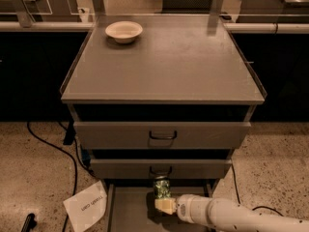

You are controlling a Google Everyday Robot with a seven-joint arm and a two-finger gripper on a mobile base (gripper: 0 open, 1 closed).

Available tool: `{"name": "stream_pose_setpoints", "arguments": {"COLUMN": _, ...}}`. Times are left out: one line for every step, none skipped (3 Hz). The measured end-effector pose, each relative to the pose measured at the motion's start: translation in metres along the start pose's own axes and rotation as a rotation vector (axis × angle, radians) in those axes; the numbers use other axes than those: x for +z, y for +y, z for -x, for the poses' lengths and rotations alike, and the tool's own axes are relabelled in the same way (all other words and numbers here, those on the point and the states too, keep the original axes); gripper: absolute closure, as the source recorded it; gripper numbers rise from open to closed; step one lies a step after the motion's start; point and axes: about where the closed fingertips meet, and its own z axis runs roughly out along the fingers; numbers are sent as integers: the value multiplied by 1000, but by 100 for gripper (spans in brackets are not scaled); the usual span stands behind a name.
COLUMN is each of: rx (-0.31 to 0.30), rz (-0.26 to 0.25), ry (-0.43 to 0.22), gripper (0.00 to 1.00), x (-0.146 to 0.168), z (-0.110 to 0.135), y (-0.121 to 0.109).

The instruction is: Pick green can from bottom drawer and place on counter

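The green can [161, 188] is held over the open bottom drawer [129, 210], just in front of the middle drawer's face. My gripper [164, 203] reaches in from the lower right on its white arm and is shut on the can's lower end. The counter [169, 62] is the wide grey cabinet top above.
A cream bowl [124, 31] sits at the counter's back left. Two handled drawers [162, 135] are above the bottom one, the top one slightly open. A white paper sign [87, 206] and a black cable [53, 146] lie on the floor at left.
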Motion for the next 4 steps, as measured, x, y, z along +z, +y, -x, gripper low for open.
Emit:
{"name": "stream_pose_setpoints", "arguments": {"rx": -51, "rz": -16, "ry": -70, "gripper": 100, "x": -30, "z": 17, "y": 68}}
{"name": "stream_pose_setpoints", "arguments": {"rx": -145, "rz": -20, "ry": -68, "gripper": 100, "x": -64, "z": 3, "y": 133}}
{"name": "stream_pose_setpoints", "arguments": {"rx": -249, "rz": -61, "ry": -96, "gripper": 100, "x": -100, "z": 6, "y": 182}}
{"name": "stream_pose_setpoints", "arguments": {"rx": -301, "rz": -73, "ry": -110, "gripper": 100, "x": -107, "z": 15, "y": 198}}
